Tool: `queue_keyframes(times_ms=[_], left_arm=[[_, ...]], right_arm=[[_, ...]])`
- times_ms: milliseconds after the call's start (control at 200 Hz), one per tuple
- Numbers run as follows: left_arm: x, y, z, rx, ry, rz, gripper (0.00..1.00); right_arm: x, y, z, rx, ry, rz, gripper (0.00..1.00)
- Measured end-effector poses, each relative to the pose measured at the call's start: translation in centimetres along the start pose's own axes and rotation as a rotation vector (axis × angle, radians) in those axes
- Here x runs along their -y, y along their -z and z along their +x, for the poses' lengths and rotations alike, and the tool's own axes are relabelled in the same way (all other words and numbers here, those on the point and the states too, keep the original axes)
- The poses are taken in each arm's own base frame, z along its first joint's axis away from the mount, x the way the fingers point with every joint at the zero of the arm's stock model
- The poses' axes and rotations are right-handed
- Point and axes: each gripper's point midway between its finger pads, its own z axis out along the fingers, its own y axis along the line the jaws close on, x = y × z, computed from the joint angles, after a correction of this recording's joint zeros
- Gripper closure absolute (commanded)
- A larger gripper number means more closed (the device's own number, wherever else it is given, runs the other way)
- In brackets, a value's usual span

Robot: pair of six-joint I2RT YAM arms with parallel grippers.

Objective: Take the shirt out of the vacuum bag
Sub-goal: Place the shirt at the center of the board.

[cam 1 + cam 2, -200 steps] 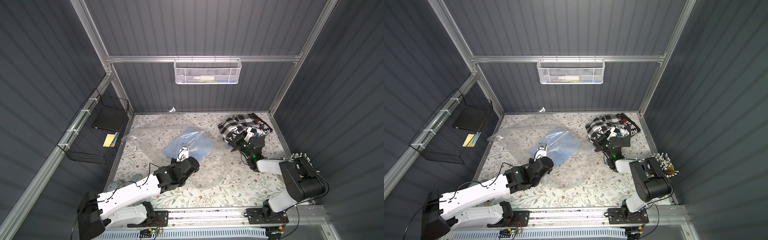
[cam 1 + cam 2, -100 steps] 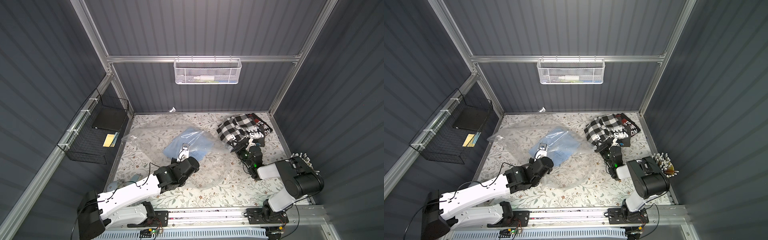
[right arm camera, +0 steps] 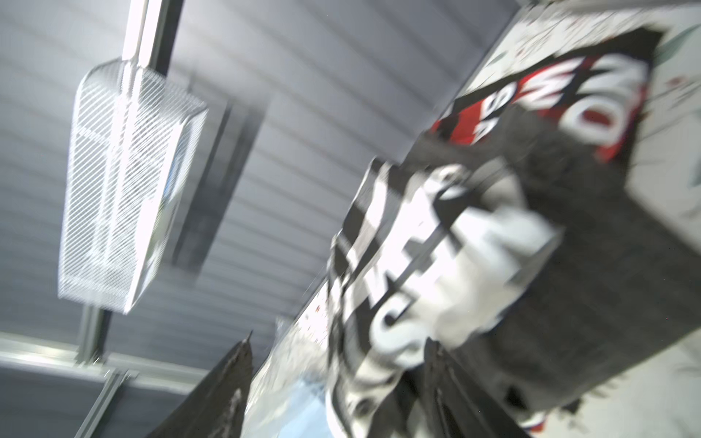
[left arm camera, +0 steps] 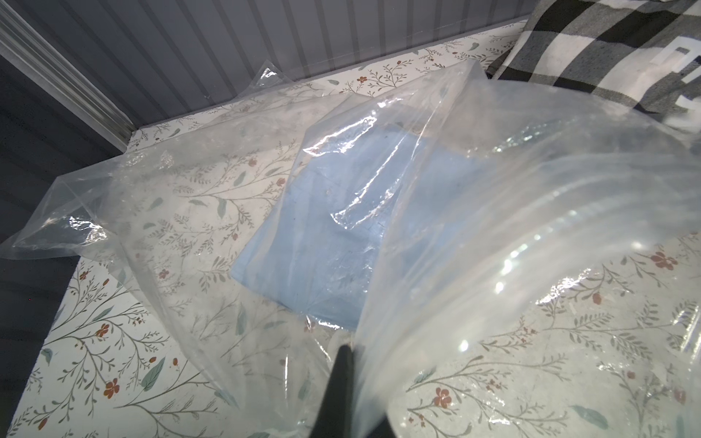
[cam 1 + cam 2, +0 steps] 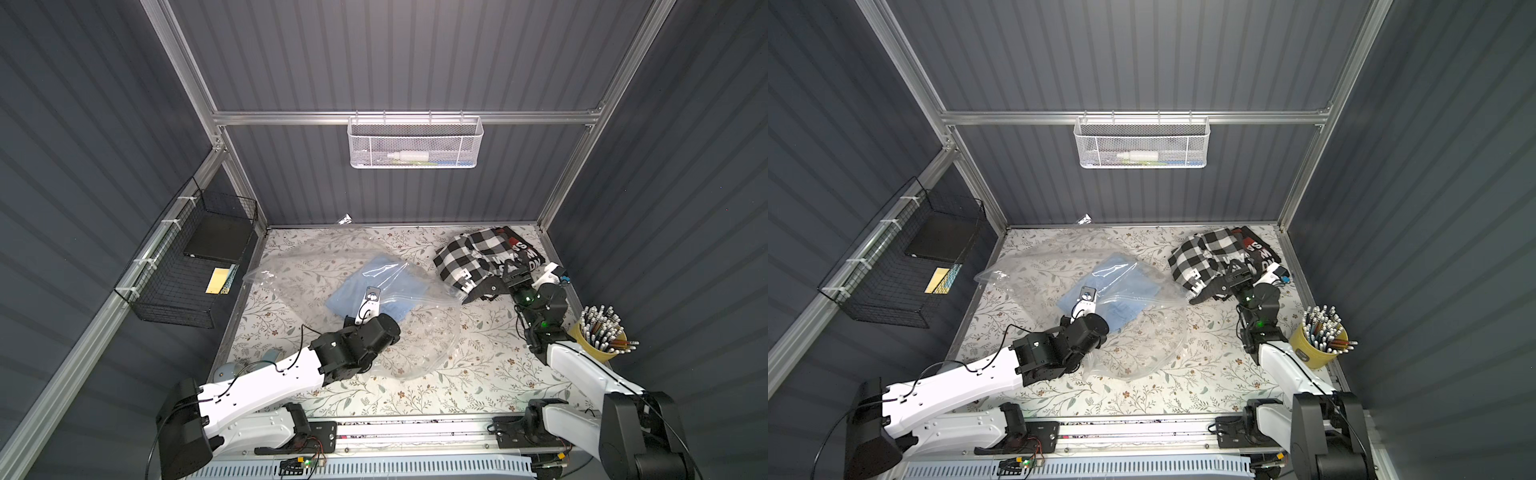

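The right gripper [image 5: 505, 279] now stands with its jaws wide apart. A second ago they were shut on the checked shirt [image 5: 467, 257], which was bunched up in them; since then the shirt has slumped flat at the far right of the table [image 5: 415, 395], partly over a black printed garment [image 5: 523, 249] and right beside the bag, touching its edge. That shirt reads as delivered and let go.

The left gripper [image 4: 343, 354] has not moved; it stays pinched tight on the near edge of the vacuum bag [image 5: 316, 270], keeping that edge lifted. Under the plastic, near the middle of the table, lies a folded blue shirt [image 4: 322, 242]. I judge the task unfinished while it is in there, and the freed right arm is the likely one to reach for it.

Several things are hard to make out:
- The right wrist view is smeared by motion, so whether a fold of checked cloth still brushes a finger cannot be told.
- In both top views the left arm's own wrist covers its fingertips; only the left wrist view shows the pinch.
- The bag's valve I cannot pick out.
- Clear film over the patterned table leaves the bag's right rim vague.
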Motion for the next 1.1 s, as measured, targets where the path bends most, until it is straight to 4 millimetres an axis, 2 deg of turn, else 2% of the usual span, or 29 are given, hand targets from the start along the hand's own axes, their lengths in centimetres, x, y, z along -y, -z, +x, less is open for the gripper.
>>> queue_keyframes(times_ms=[110, 325, 515, 645, 795, 865, 945, 1096], left_arm=[[0.0, 0.0, 0.0, 0.001, 0.002, 0.002, 1.0], [0.1, 0.0, 0.0, 0.002, 0.002, 0.002, 1.0], [0.1, 0.0, 0.0, 0.001, 0.002, 0.002, 1.0], [0.1, 0.0, 0.0, 0.001, 0.002, 0.002, 1.0], [0.1, 0.0, 0.0, 0.001, 0.002, 0.002, 1.0], [0.1, 0.0, 0.0, 0.001, 0.002, 0.002, 1.0], [0.1, 0.0, 0.0, 0.001, 0.002, 0.003, 1.0], [0.2, -0.1, 0.1, -0.004, -0.001, 0.004, 1.0]], right_arm=[[1.2, -1.6, -0.4, -0.04, -0.021, 0.044, 0.27], [2.2, -4.5, 1.3, -0.181, -0.077, 0.056, 0.27], [2.9, -5.5, 2.2, -0.248, -0.122, 0.057, 0.3], [2.5, -5.1, 2.2, -0.265, -0.134, 0.044, 0.3], [0.3, -3.3, 1.0, -0.236, -0.109, 0.002, 0.29], [-0.1, -2.4, 0.9, -0.224, -0.1, -0.01, 0.29], [1.0, -1.6, 1.5, -0.225, -0.103, 0.012, 0.29], [5.0, -0.6, 3.8, -0.261, -0.125, 0.124, 0.28]])
